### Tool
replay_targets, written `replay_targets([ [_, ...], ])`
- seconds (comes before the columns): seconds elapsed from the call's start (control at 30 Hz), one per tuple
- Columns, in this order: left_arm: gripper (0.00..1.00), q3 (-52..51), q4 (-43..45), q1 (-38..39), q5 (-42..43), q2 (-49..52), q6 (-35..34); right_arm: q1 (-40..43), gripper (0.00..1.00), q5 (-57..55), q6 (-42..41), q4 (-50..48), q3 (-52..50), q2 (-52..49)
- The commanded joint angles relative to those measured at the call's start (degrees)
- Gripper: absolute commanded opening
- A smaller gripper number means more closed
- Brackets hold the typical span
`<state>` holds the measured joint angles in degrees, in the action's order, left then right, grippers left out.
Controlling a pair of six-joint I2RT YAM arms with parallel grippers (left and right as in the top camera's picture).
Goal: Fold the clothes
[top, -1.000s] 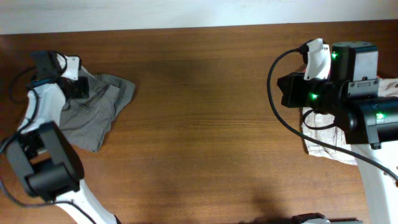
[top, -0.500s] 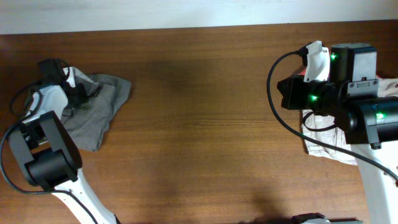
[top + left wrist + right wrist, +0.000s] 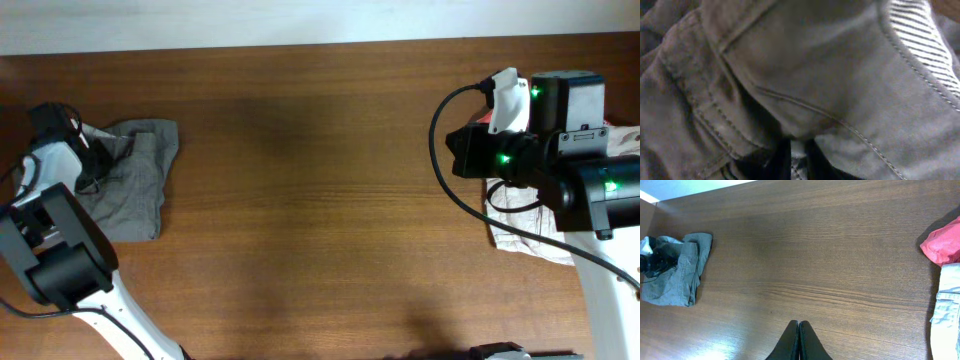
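One pair of olive-grey shorts [image 3: 130, 185] lies crumpled at the nine o'clock edge of the brown wooden bench [image 3: 320, 200], seen from overhead. The heap is wrinkled and doubled over itself, with one corner reaching toward twelve o'clock and a longer flap hanging toward six.

The left arm [image 3: 55, 250] curls up from seven o'clock. The left fingers [image 3: 93, 163] rest on the nine o'clock side of the shorts, touching the cloth. The left wrist camera is filled with grey fabric, a stitched seam and a patch of pale striped lining. Two dark finger shapes sit at six o'clock with a sliver of lining between them. Whether they pinch it or sit loose cannot be told.

The right arm [image 3: 560, 150] stands at three o'clock, its black housings showing green lights. The right fingers [image 3: 798, 336] are pressed together, hold nothing, and hang above bare wood.

The whole middle of the bench is open wood, from the shorts across to the right arm. A pale strip runs along the twelve o'clock edge.

One pale beige garment [image 3: 510, 225] lies partly under the right arm, at about four o'clock. One red garment [image 3: 942, 247] shows at the three o'clock edge of the right wrist view, just beside the beige one.

Count: two arms, three pieces of clothing.
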<state>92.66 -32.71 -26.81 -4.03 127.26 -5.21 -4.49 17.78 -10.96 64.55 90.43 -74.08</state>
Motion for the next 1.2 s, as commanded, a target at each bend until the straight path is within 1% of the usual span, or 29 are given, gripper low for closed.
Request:
replay_targets([
  [0.0,0.19,7.9,-9.5,0.4,1.9,2.8,5.0,0.0,0.04,-0.5,-0.5,0.0,0.5,0.1],
  [0.07,0.19,13.1,-15.7,0.6,4.5,2.5,5.0,0.0,0.04,-0.5,-1.1,0.0,0.5,0.1],
  [0.17,0.2,23.0,-26.6,0.6,11.8,1.6,5.1,0.0,0.04,-0.5,-1.0,-0.4,0.5,0.1],
  [0.23,0.19,28.8,-32.9,0.7,14.9,0.2,6.8,0.0,0.04,-0.5,2.0,-1.4,0.6,0.2],
  [0.27,0.17,31.5,-35.9,1.0,16.3,-1.1,8.4,0.0,0.04,-0.5,3.2,-1.8,0.6,0.5],
  [0.4,0.16,36.7,-42.4,2.9,16.7,-9.0,12.0,0.1,0.05,-1.3,6.1,-4.9,0.7,3.4],
  [0.53,0.17,36.8,-44.6,6.0,16.7,-20.3,13.8,0.1,0.06,-7.0,6.1,-7.5,0.7,8.0],
  [0.57,0.18,36.8,-45.2,7.0,16.6,-23.2,14.3,0.1,0.08,-8.2,6.1,-7.8,0.7,9.2],
  [0.6,0.19,36.8,-45.7,7.9,16.3,-25.5,14.6,0.1,0.13,-9.0,6.1,-8.1,0.7,10.4],
  [0.73,0.21,36.8,-48.9,12.2,8.9,-35.5,15.0,0.1,0.23,-9.3,6.1,-7.8,0.7,13.8],
  [0.8,0.22,36.8,-51.0,13.8,7.0,-39.1,15.0,0.1,0.33,-9.3,6.1,-7.5,0.7,15.2],
  [0.83,0.23,36.8,-52.4,14.4,7.3,-40.9,15.0,0.1,0.42,-9.3,6.1,-7.4,0.7,15.9],
  [0.87,0.24,36.8,-54.9,15.2,7.6,-43.6,15.0,0.1,0.64,-9.3,6.1,-7.3,0.7,16.6],
  [0.9,0.33,36.8,-56.2,15.5,7.6,-44.9,15.0,0.1,0.88,-9.3,6.1,-7.2,0.7,17.0],
  [0.93,0.52,36.8,-57.2,15.5,7.6,-45.9,15.0,0.1,0.99,-9.3,6.1,-7.1,0.7,17.2],
  [0.97,0.99,36.8,-57.9,15.5,7.6,-46.7,15.0,0.1,0.99,-9.3,6.1,-7.0,0.7,17.4],
  [1.17,0.99,36.8,-60.0,15.5,7.6,-49.6,15.0,0.1,0.99,-9.3,6.1,-6.0,0.6,17.3],
])
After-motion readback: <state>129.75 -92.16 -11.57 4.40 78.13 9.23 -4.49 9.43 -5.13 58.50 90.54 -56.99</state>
